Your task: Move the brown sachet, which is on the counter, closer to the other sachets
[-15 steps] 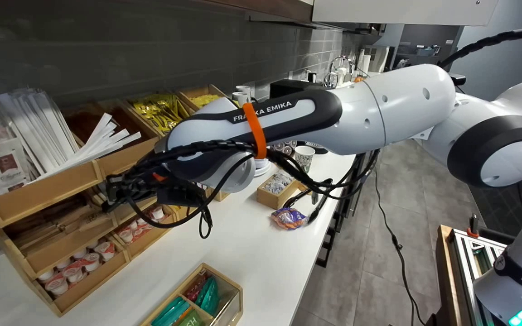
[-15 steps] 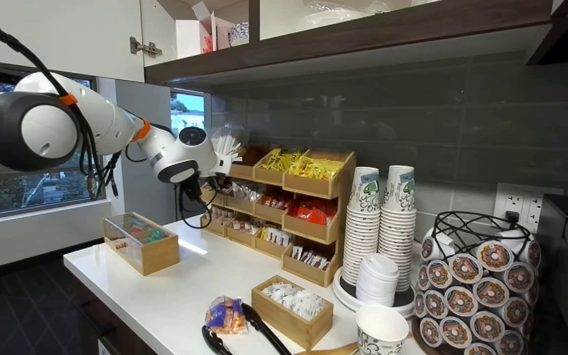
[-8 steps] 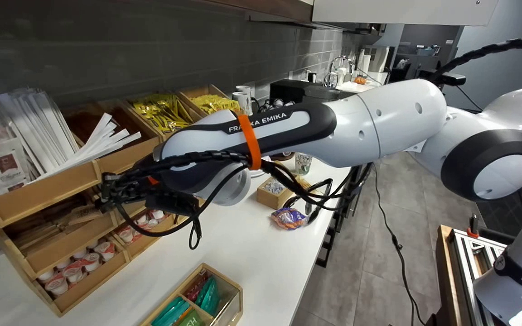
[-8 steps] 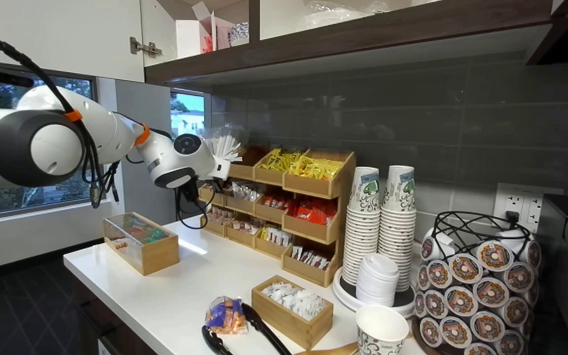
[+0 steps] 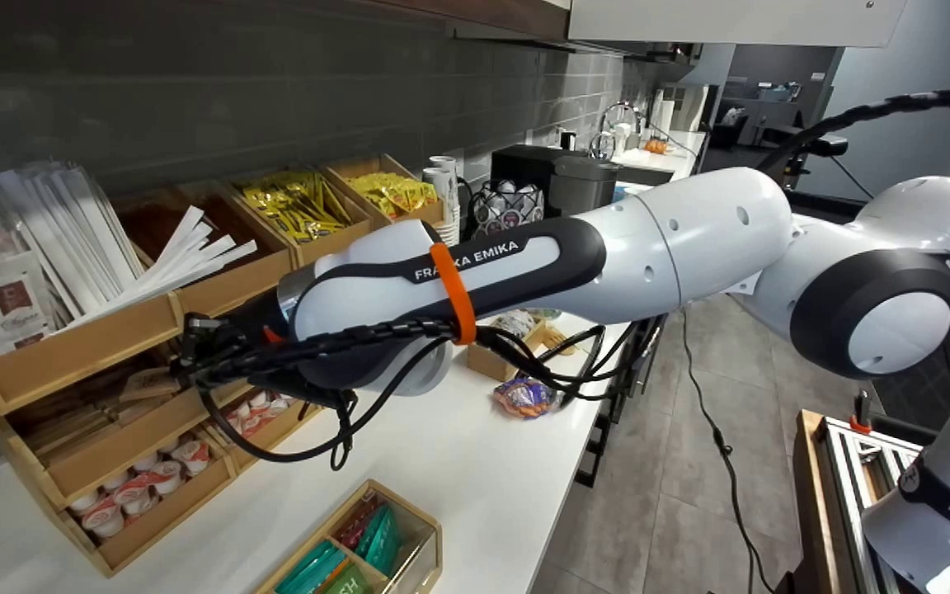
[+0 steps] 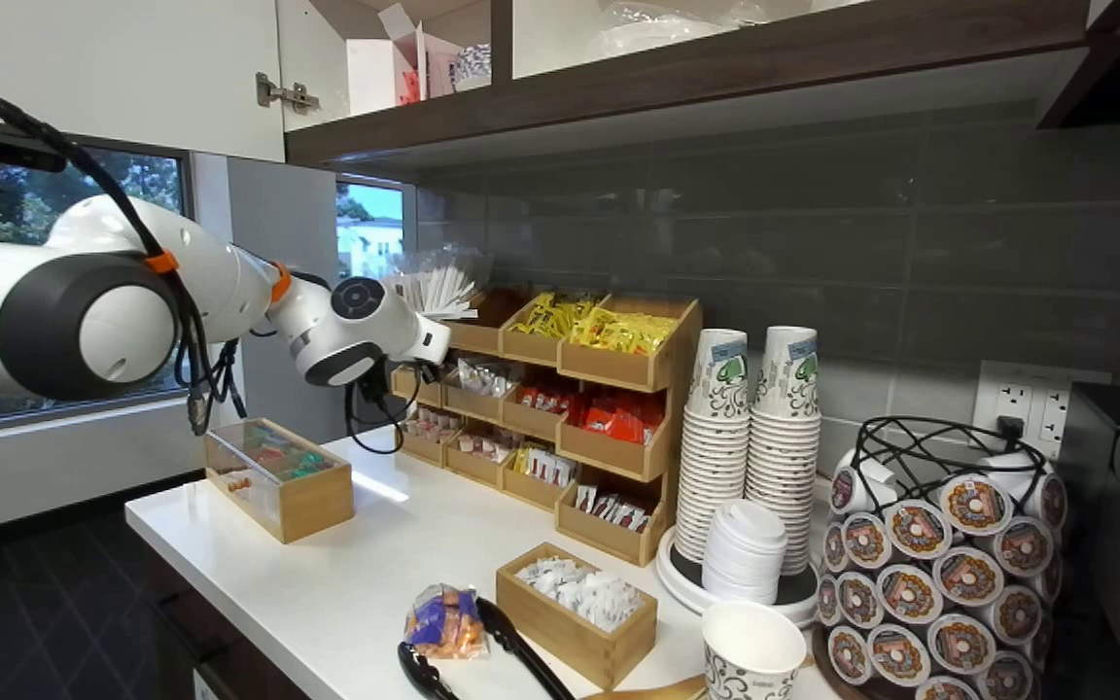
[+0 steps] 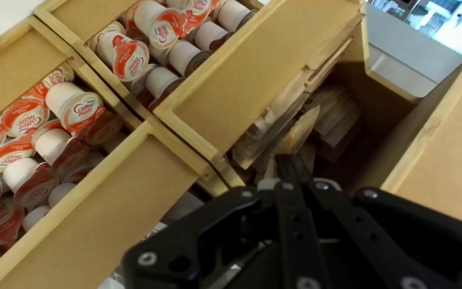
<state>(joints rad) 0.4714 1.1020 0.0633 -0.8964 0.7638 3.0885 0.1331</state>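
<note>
My gripper (image 7: 293, 162) is inside a middle-tier compartment of the wooden rack. Its black fingers are together, and a brown sachet (image 7: 303, 124) sticks out at their tips, apparently pinched there. This sachet also shows beside the gripper (image 5: 184, 371) in an exterior view (image 5: 149, 384), tilted above the rest. The other brown sachets (image 7: 337, 110) lie stacked in the same compartment, behind its front wall (image 7: 251, 76). They also show in an exterior view (image 5: 79, 425). The white counter (image 6: 356, 583) shows no brown sachet. In an exterior view the gripper (image 6: 432, 371) is partly hidden.
Creamer cups (image 7: 74, 108) fill the tier below. White paper sticks (image 5: 71, 231) stand above the gripper. A wooden tea box (image 6: 317, 510), a bag of purple and orange items (image 6: 445, 622), black tongs (image 6: 521, 647) and a packet box (image 6: 599, 642) stand on the counter.
The arm has lowered, and the gripper has moved slightly further into the compartment. The brown sachet at its tips has shifted with it and tilts up more.
</note>
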